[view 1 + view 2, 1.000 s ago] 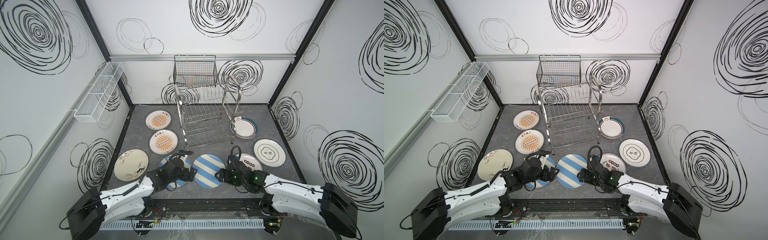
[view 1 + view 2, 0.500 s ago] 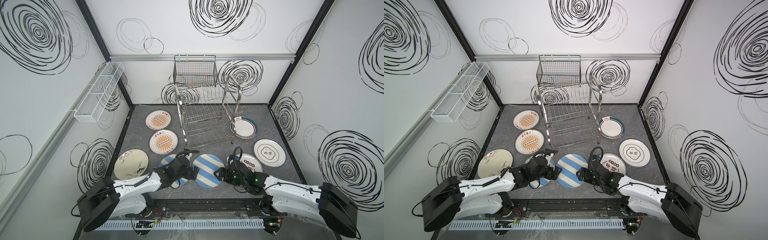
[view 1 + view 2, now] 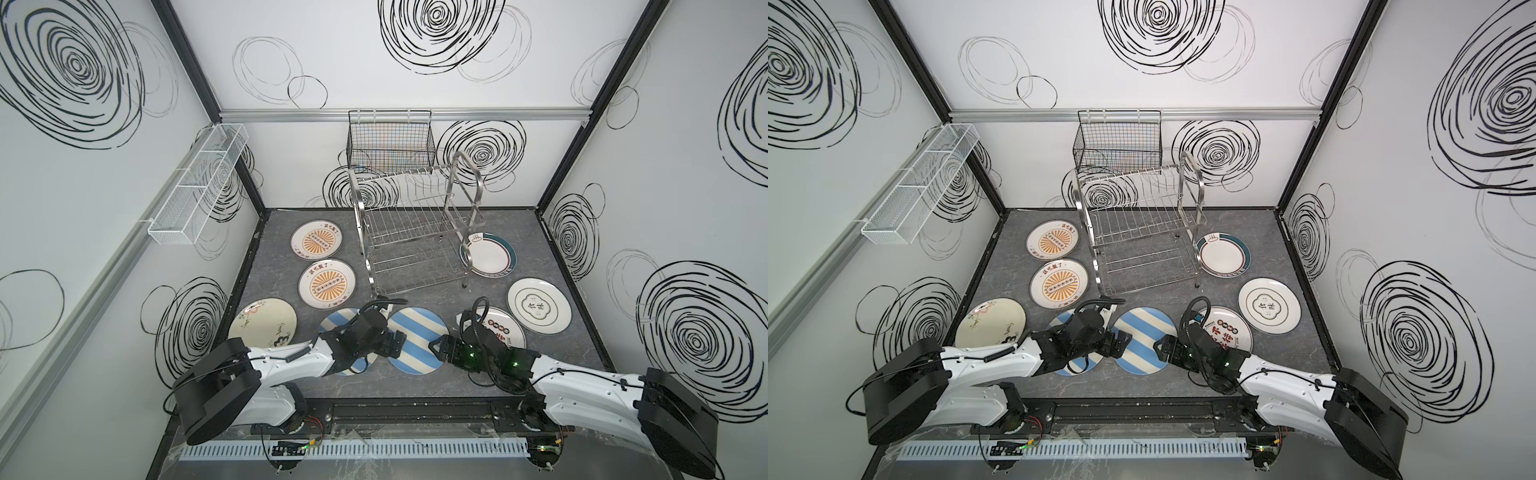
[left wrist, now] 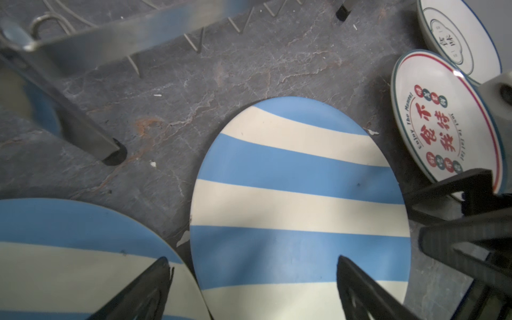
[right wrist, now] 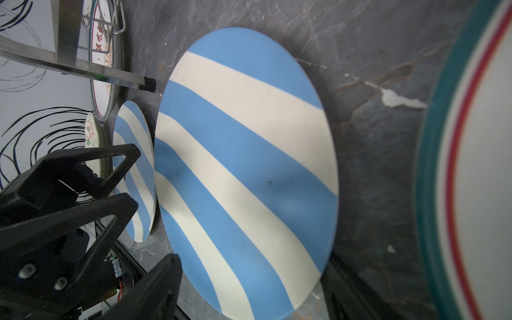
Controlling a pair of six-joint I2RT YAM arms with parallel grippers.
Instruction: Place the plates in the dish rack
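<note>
Two blue-white striped plates lie flat at the front, the left one [image 3: 338,328] beside the right one [image 3: 419,338] [image 4: 299,194] [image 5: 243,155]. My left gripper [image 3: 397,343] [image 4: 252,260] hangs open over their adjoining edges, one finger above each plate. My right gripper [image 3: 435,347] [image 5: 255,266] is open at the right striped plate's right rim, and that rim lies between its fingers. The dish rack [image 3: 415,232] stands empty behind. Around it lie two orange sunburst plates [image 3: 327,284], a teal-rimmed plate [image 3: 490,255], a red-black character plate [image 3: 505,330] and two whitish plates [image 3: 539,305].
A black wire-mesh basket [image 3: 390,141] hangs on the back wall and a long white mesh tray [image 3: 199,183] on the left wall. The rack's front foot [image 4: 113,155] stands close to the striped plates. Both grippers face each other across the same plate.
My left gripper has slid slightly right, still over the seam between the two striped plates. The right gripper has stayed at the plate's rim, its fingers slightly closer together.
</note>
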